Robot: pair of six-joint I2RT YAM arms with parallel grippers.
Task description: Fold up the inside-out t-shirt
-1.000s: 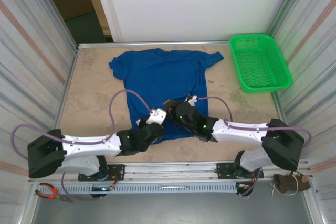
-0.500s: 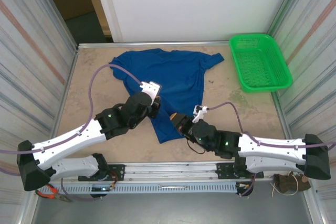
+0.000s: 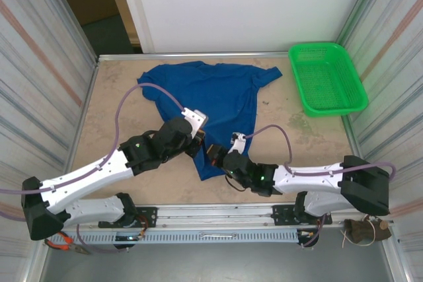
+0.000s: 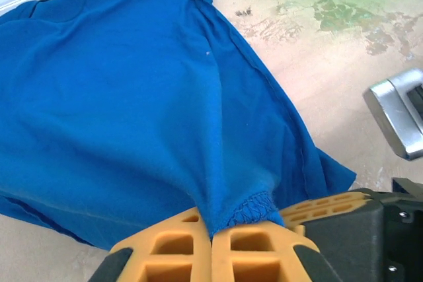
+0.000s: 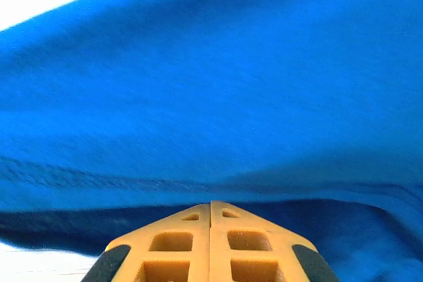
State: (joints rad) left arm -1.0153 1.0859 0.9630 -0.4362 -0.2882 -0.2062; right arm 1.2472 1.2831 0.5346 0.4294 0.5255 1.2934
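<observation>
The inside-out t-shirt (image 3: 211,94) is royal blue and lies spread over the back middle of the table, its lower part pulled into a narrow tail toward the arms. My left gripper (image 3: 197,142) is shut on a bunched piece of stitched hem (image 4: 254,206), which puckers out of the closed orange fingertips (image 4: 192,239). Just to its right, my right gripper (image 3: 213,155) sits at the shirt's lower edge. In the right wrist view its jaws (image 5: 210,206) are pressed shut, with blue cloth (image 5: 211,97) running into the tips and a seam line just above them.
A green mesh basket (image 3: 327,77) stands at the back right corner. Metal walls close in both sides of the table (image 3: 119,97). Red-handled pliers (image 3: 66,241) lie on the front rail at the left. The right arm's silver wrist part (image 4: 396,120) is close beside my left gripper.
The left arm lifted the hem almost straight up. The right gripper moved toward the front to the shirt's lower edge and shut there.
</observation>
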